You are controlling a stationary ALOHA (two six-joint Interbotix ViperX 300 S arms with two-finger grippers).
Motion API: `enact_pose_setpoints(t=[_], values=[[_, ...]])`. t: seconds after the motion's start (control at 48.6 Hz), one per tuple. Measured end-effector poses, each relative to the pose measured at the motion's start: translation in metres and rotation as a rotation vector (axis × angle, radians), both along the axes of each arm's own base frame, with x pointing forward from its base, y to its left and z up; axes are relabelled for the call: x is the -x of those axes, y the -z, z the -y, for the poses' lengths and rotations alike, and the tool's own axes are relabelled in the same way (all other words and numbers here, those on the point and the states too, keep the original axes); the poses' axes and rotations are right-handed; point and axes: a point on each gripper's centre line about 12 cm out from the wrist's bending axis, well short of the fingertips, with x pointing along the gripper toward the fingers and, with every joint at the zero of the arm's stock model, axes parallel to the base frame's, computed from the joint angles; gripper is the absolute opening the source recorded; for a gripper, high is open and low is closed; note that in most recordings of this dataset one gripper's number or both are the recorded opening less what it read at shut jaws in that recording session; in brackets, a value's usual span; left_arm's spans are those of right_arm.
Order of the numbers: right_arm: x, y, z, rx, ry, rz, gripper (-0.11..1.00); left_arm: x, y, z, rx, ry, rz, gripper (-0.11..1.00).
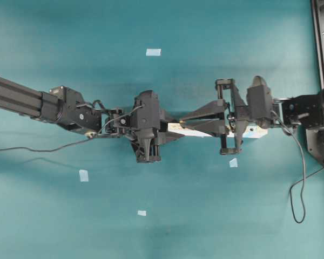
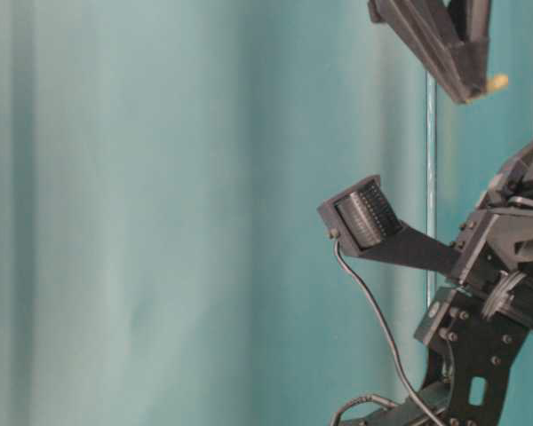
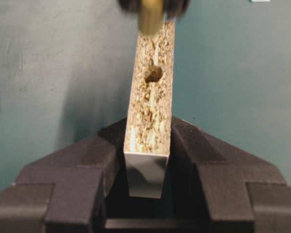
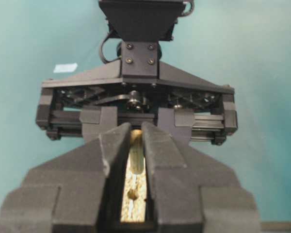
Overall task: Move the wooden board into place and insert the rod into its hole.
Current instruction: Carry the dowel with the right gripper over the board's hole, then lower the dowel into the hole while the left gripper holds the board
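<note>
Wooden board (image 3: pixel 150 116) sits clamped in left claw (image 3: pixel 146 160), apparently edge-up.

No text, label or number is legible anywhere, perhaps owing to blur.

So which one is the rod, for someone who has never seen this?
Find the two black arms meeting mid-table. The left tool clamps the wooden board. The rod is the stubby cream peg in the right tool, above the board's dark hole, unlike the flat pale-blue tape squares.
</note>
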Motion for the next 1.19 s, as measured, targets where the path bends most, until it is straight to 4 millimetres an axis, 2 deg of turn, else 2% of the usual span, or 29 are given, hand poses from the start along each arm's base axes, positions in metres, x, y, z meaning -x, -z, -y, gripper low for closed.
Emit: enact_pose_setpoints(t=[0.555,1.193], values=[[0.001,0.014,0.000,0.004,0.002,-0.104,0.12,0.000,0.000,0.000,0.000,0.000,-0.002,0.24],[-0.003,0.012,-0.003,0.011,-0.023,-0.097,0.12,0.000,0.001,0.000,0.000,0.000,-0.003,0.24]])
